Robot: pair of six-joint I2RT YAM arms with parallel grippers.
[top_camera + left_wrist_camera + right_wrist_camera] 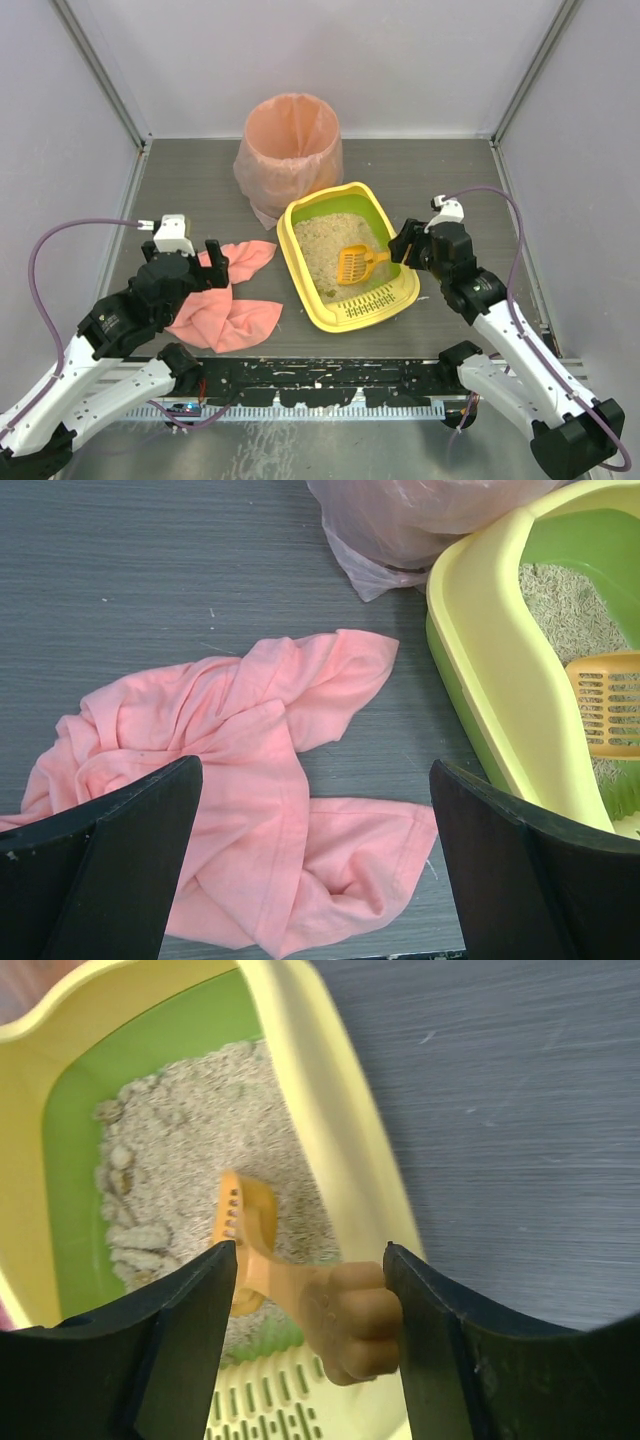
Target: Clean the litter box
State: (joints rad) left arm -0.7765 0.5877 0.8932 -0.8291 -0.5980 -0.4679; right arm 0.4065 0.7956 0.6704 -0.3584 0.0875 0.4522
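The yellow litter box (318, 308) lies mid-table, lime-green inside, with beige litter (180, 1140) and a slotted grate at its near end. A small orange scoop (355, 263) rests with its head on the litter and its handle out over the right rim. My right gripper (396, 245) is at that rim. Its jaws stand apart around the blurred scoop handle (350, 1315), which shows a gap on the left side. My left gripper (315, 770) hovers wide open over a crumpled pink cloth (240, 780), left of the litter box (500, 670).
A tall round bin (290, 140) with a pink liner stands just behind the litter box, its bag (420, 520) touching the box's far corner. The pink cloth (225, 300) is spread on the table left of the box. Grey walls enclose the table.
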